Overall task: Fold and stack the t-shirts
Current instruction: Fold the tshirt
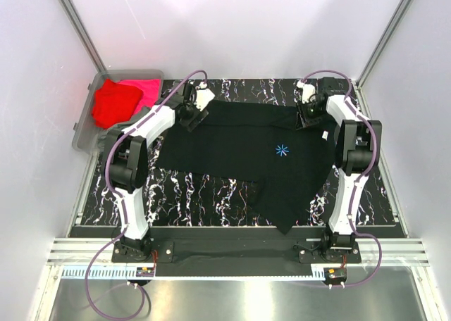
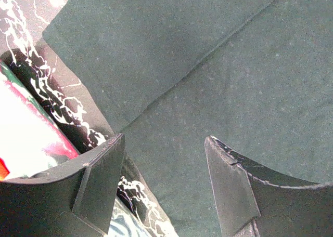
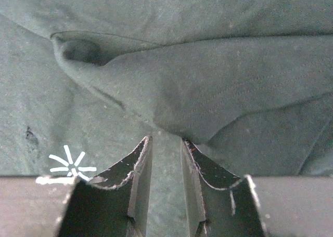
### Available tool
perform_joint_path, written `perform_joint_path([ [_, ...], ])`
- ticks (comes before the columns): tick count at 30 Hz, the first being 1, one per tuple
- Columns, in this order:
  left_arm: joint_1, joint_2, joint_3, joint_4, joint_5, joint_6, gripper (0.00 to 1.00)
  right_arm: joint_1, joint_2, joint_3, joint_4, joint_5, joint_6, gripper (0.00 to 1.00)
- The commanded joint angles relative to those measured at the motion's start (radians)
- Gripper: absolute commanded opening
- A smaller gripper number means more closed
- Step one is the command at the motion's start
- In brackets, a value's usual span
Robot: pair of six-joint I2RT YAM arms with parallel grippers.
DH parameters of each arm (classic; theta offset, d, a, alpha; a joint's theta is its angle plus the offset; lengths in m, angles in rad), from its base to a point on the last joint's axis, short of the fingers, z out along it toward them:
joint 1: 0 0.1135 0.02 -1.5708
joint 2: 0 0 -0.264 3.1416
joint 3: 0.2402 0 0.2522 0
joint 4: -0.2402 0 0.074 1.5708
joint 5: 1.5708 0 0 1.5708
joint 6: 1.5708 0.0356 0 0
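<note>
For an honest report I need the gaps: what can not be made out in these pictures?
- Top view: the left end effector and right end effector cover the far corners of the black shirt.
- Top view: anything under the red shirt in the bin is hidden.
- Right wrist: whether the fold is pinched; its point ends at the fingertips.

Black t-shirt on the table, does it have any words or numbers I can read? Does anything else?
No readable words anywhere.
Black t-shirt: only a blue starburst print, no letters.
White speck at its right edge: too small to read.
</note>
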Motion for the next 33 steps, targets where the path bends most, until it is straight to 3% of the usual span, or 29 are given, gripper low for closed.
perform_joint_path([
  [1,-0.004,-0.066,-0.012,0.017,-0.013,0.008,0.68,0.012,0.024,0.076,-0.027,-0.007,0.002,0.35],
  [21,-0.007,-0.052,0.001,0.009,-0.021,0.025,0.68,0.019,0.113,0.127,-0.048,-0.021,0.009,0.39],
  [25,-0.008,-0.051,0.001,0.009,-0.021,0.026,0.68,0.019,0.109,0.127,-0.051,-0.032,0.012,0.24],
  [33,-0.014,-0.046,0.01,0.009,-0.021,0.028,0.67,0.019,0.089,0.107,-0.056,-0.047,0.019,0.26],
])
